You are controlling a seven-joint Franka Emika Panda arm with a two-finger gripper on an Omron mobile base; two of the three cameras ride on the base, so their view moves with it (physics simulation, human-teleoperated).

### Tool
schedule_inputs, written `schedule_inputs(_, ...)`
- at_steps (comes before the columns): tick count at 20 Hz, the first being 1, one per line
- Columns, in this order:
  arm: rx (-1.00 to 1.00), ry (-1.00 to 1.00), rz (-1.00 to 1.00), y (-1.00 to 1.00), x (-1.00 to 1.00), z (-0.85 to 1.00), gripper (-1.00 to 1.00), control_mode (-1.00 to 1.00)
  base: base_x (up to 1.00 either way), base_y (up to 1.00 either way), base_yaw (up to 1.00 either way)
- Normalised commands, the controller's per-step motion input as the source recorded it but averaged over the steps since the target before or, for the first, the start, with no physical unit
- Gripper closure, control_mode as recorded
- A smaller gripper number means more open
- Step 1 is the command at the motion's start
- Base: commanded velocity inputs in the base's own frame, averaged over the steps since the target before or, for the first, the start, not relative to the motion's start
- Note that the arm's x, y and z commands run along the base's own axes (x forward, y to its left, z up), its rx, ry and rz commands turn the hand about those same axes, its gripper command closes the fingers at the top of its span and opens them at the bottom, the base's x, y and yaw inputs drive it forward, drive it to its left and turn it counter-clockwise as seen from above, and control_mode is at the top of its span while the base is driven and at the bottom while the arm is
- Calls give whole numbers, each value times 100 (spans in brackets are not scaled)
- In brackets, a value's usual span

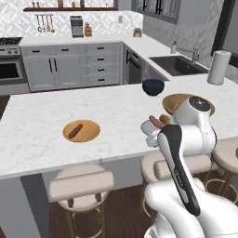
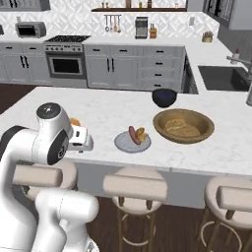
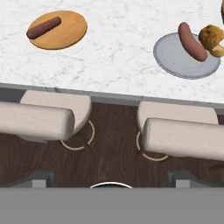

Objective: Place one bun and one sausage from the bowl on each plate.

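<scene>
Wooden bowl (image 2: 183, 126) sits on the white counter (image 2: 98, 110) with buns (image 2: 181, 128) still in it, and every place below is given from it. The grey plate (image 2: 132, 142) lies just beside it toward the stools, holding a sausage (image 2: 133, 134) and a bun (image 2: 141, 134) side by side. The orange-brown plate (image 1: 82, 130) is well apart from the bowl along the counter and carries a dark sausage (image 1: 75, 131) alone. A dark blue-black bowl (image 2: 164, 97) stands near the wooden bowl on its far side. The gripper (image 3: 111, 186) hangs off the counter's near edge above the stools (image 3: 37, 119), away from the bowl, fingers spread wide and holding nothing; both plates lie ahead of it.
</scene>
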Motion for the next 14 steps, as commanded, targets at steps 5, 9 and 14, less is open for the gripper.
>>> schedule_inputs(5,0,0,0,0,0,0,-100,100,0,-98,-5)
schedule_inputs(9,0,0,0,0,0,0,-100,100,16,-60,0)
schedule_inputs(14,0,0,0,0,0,0,-100,100,35,-31,0)
